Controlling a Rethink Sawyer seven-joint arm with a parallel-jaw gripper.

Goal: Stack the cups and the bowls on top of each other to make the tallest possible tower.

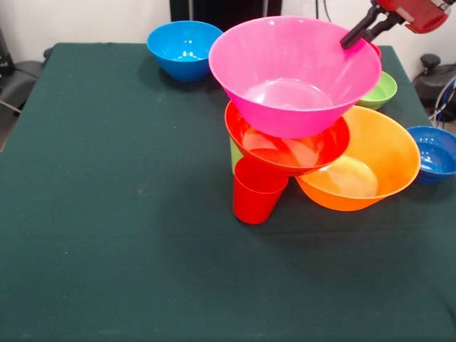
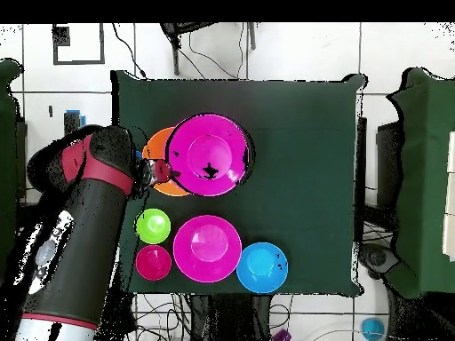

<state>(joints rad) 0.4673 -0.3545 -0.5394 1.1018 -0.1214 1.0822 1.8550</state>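
Note:
My gripper (image 1: 354, 37) (image 2: 163, 169) reaches in from the top right, shut on the rim of a big pink bowl (image 1: 296, 75) (image 2: 209, 155). That bowl is held up above a medium red-orange bowl (image 1: 288, 148), which leans on the big orange bowl (image 1: 367, 167) (image 2: 157, 145). The red cup (image 1: 256, 194) stands upright in front of this pile. The lime green cup (image 1: 236, 155) peeks out behind it, under the red-orange bowl. The arm (image 2: 89, 204) covers the left of the overhead view.
A light blue bowl (image 1: 184, 46) (image 2: 262, 266) stands at the far left. A green bowl (image 1: 379, 91) (image 2: 153, 226), a magenta-red bowl (image 2: 153, 262) and a second big pink bowl (image 2: 206, 249) sit near the robot's base. A dark blue bowl (image 1: 434, 153) is at the right edge.

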